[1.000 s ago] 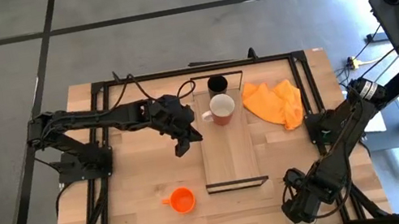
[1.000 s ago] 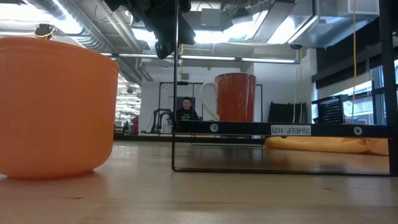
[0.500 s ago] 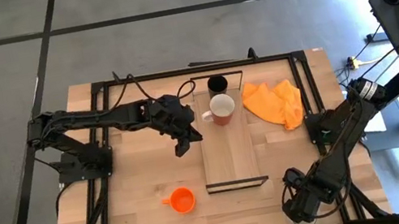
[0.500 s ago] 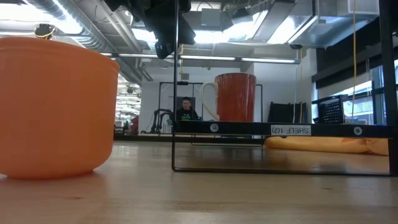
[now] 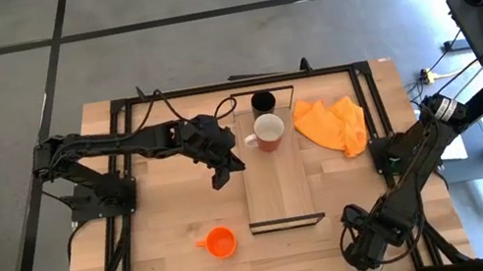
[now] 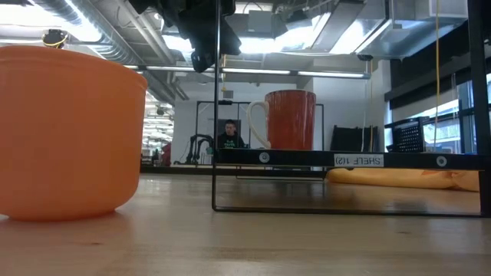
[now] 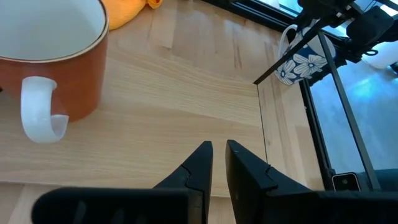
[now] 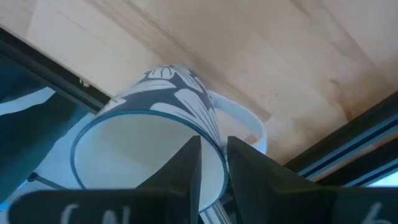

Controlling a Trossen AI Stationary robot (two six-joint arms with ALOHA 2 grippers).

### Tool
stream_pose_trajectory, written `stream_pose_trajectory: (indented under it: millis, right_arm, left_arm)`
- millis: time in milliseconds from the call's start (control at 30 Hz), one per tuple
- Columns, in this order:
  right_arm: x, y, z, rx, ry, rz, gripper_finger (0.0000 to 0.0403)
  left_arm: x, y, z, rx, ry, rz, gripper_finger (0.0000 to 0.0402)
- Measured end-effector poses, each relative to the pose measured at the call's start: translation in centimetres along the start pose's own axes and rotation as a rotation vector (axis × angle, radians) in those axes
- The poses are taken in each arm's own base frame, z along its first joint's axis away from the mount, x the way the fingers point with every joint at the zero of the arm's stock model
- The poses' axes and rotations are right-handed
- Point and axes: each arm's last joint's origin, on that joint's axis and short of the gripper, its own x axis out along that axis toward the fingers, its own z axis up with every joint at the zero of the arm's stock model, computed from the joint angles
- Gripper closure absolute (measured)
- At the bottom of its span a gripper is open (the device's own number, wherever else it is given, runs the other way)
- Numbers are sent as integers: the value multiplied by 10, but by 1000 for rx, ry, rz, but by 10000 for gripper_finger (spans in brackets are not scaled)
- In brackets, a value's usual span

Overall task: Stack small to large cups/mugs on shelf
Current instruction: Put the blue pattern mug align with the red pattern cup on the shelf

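Observation:
The shelf (image 5: 275, 174) is a long light-wood board in a black frame. On its far end stand a black cup (image 5: 263, 102) and a red mug with a white inside and handle (image 5: 269, 132) (image 7: 43, 56). An orange cup (image 5: 221, 243) stands on the table near the front edge. My left gripper (image 5: 222, 175) (image 7: 217, 163) hovers by the shelf's left edge, shut and empty. My right gripper (image 5: 367, 251) (image 8: 213, 155), at the near right corner, is shut on a blue mug with white flowers (image 8: 155, 124) (image 7: 298, 59). My right gripper holds the flowered mug by its rim (image 8: 211, 144), next to the white handle (image 8: 249, 127). One finger is inside the mug and one outside, pinching the wall. The fingers come from above, pointing steeply down. The mug hangs tilted by the table's black frame.
A crumpled orange cloth (image 5: 332, 126) lies on the table right of the shelf's far end. Black frame bars (image 5: 132, 195) run along the table's sides. Bare wood lies between the orange cup and the shelf. Far behind the table a person (image 6: 228, 136) sits.
My right gripper has rolled a little about its own pointing line, turning the flowered mug with it, without shifting place. The left arm and the cups on the shelf and table have kept still.

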Motion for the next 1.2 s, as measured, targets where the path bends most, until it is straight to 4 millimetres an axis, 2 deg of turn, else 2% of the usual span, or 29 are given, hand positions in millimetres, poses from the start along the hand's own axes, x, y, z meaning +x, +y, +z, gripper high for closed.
stream_pose_trajectory:
  millis: [600,867,1200]
  right_arm:
    - [0,1,1,-16,-40,13,322]
    - [-8,6,-2,3,-26,45,322]
    - [-9,7,-2,-2,-23,52,322]
  left_arm:
    - [0,0,0,-5,-2,11,363]
    - [0,1,0,-4,-6,23,363]
    - [0,1,0,-4,-5,23,363]
